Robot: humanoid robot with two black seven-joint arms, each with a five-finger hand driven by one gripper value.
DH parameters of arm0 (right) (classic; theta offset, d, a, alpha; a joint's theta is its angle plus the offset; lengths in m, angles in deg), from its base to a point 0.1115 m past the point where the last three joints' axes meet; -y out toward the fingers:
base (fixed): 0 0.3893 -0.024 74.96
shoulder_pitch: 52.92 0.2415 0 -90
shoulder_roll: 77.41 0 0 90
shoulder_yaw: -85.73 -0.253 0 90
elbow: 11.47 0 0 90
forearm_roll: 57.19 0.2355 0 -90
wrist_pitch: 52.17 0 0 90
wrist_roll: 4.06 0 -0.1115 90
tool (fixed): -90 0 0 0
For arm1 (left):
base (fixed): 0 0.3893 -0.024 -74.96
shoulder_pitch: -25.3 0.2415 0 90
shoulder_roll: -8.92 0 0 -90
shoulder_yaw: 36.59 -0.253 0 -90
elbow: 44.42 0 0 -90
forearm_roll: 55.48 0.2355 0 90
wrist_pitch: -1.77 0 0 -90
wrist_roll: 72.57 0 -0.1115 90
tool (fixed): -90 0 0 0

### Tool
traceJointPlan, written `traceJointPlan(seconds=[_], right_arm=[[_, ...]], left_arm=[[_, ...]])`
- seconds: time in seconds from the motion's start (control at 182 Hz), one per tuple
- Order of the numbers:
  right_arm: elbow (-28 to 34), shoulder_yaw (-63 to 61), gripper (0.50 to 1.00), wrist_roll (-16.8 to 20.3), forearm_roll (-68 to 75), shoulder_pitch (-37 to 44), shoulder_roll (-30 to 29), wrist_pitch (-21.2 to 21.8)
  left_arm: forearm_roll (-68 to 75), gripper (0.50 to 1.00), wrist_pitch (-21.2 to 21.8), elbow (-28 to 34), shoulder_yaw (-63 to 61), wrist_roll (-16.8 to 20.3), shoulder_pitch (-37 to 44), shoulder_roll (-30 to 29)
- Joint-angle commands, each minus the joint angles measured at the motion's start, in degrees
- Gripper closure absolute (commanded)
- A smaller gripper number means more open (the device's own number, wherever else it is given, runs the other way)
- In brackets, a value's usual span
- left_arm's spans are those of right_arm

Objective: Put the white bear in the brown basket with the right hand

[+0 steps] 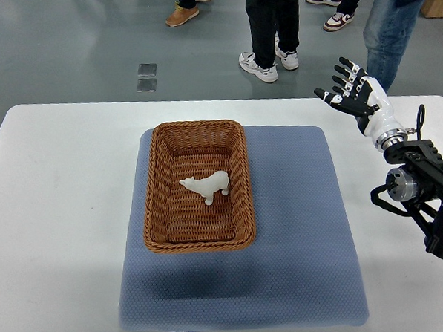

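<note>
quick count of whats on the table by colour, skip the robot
white: 1, the white bear
brown: 1, the brown basket holding the bear
blue-grey: 1, the mat under the basket
total: 3

Brown basket (200,186) walls ring white bear (206,185); open from above.

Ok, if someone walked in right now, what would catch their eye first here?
Probably the small white bear figurine lying inside the brown woven wicker basket, which sits on a blue-grey mat on the white table. Next, the robot's black-and-white right hand, raised with fingers spread, empty, above the table's far right corner.
</note>
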Motion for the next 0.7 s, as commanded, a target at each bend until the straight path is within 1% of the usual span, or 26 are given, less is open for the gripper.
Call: traceJointPlan(seconds=[0.0,0.115,0.274,0.362,0.455,0.493,0.696], right_arm=[[0.01,-0.83,0.607,1.59,2.16,-0.63,-0.26,0.71],[-0.08,-3.73,0.607,5.19,2.16,-2.12,-0.97,1.76],[-0.08,-8.91,0.607,10.64,1.81,-3.61,-1.93,6.42],[-0.17,-11.46,0.607,13.10,1.37,-4.49,-2.64,7.74],[-0.17,-13.40,0.603,13.46,1.11,-4.85,-3.60,7.74],[-0.17,-14.28,0.581,13.02,1.11,-5.20,-4.04,7.30],[-0.17,-16.12,0.576,10.99,1.11,-5.46,-4.75,5.80]], left_arm=[[-0.01,0.500,0.00,0.00,-0.01,-0.03,-0.05,0.00],[-0.01,0.500,0.00,0.00,-0.01,-0.03,-0.05,0.00],[-0.01,0.500,0.00,0.00,-0.01,0.05,-0.05,0.00],[-0.01,0.500,0.00,0.00,-0.01,0.05,-0.05,0.00],[-0.01,0.500,0.00,0.00,-0.01,-0.03,-0.05,0.00],[-0.01,0.500,0.00,0.00,-0.01,-0.03,-0.05,0.00],[-0.01,0.500,0.00,0.00,-0.01,-0.03,0.04,0.00]])
